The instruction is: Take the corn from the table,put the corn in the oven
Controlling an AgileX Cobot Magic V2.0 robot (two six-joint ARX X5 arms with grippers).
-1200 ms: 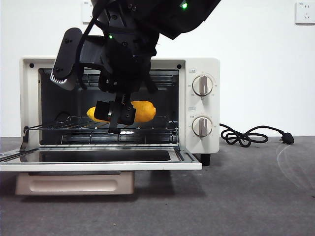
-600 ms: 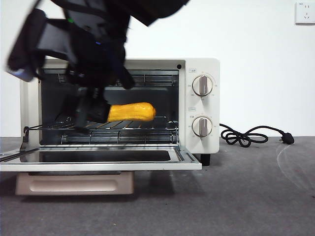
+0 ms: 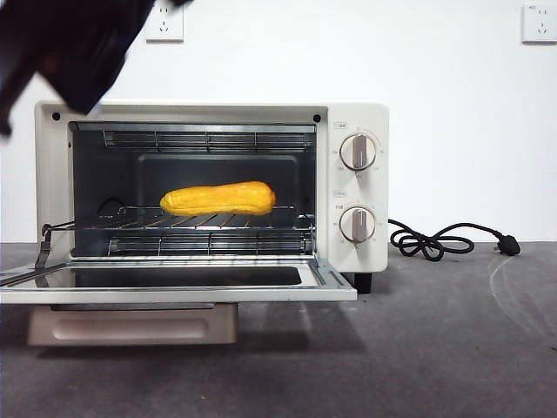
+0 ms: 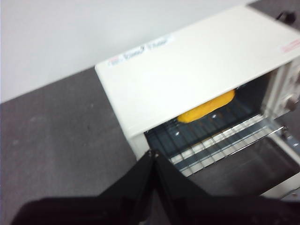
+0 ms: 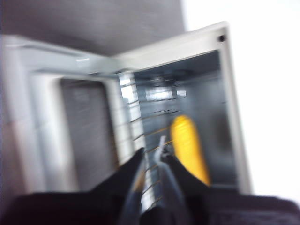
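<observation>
The corn (image 3: 218, 198) lies on its side on the wire rack (image 3: 209, 222) inside the oven (image 3: 348, 187), roughly in the middle of the cavity, with nothing gripping it. The oven door (image 3: 174, 283) is folded down flat in front, and the oven stands on the dark grey table (image 3: 435, 348) with its black cord (image 3: 435, 239) trailing off beside it. From the left wrist view the left gripper (image 4: 153, 154) hangs above and outside the oven near its top edge, its two black jaws pressed together with nothing between them; the corn (image 4: 206, 107) shows under the oven's roof. The right gripper (image 5: 153, 157) (badly blurred in its own view) is out in front of the open cavity, jaws nearly together and empty, clear of the corn (image 5: 190, 147). A dark blurred arm (image 3: 65, 43) fills the front view's upper corner.
</observation>
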